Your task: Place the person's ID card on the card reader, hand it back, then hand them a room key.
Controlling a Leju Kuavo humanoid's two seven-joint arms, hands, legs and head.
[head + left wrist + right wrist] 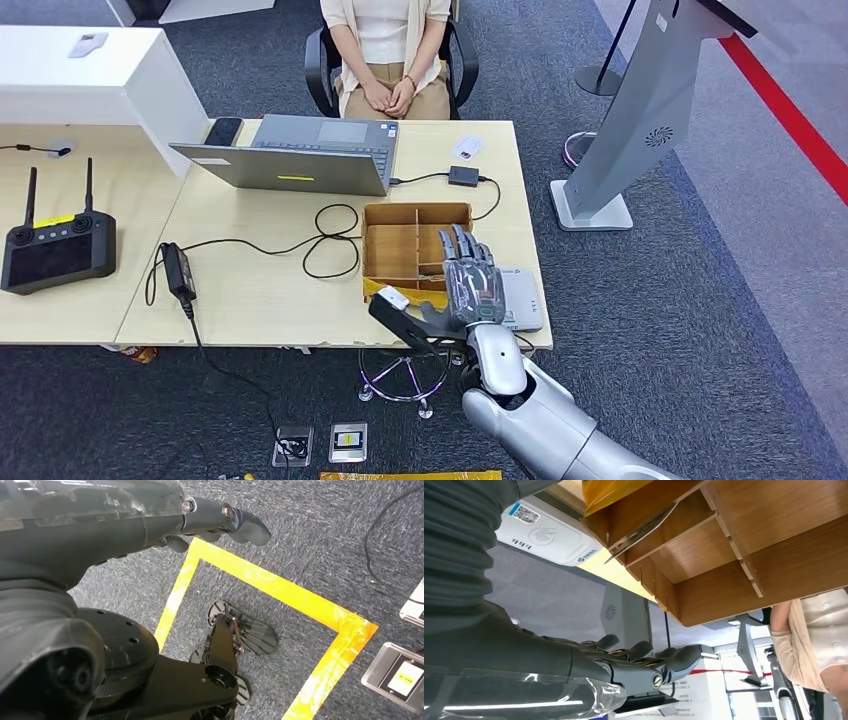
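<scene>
My right hand (470, 280) hovers over the table's front right corner with its fingers stretched out and apart, holding nothing. It sits above the near edge of a wooden compartment box (415, 240) and beside the white card reader (522, 300). In the right wrist view, thin cards (644, 527) lean in a compartment of the box (734, 555), next to the reader (549, 535). A small white card (467, 148) lies on the far side of the table, in front of the seated person (388, 60). My left hand (225, 522) hangs over the floor, holding nothing.
An open laptop (310, 155), a phone (223, 131) and a black hub (462, 176) with cables lie on the table (260, 290). A controller (55, 250) rests at the left. A grey kiosk stand (640, 120) rises to the right of the table. Yellow tape (280, 585) marks the floor.
</scene>
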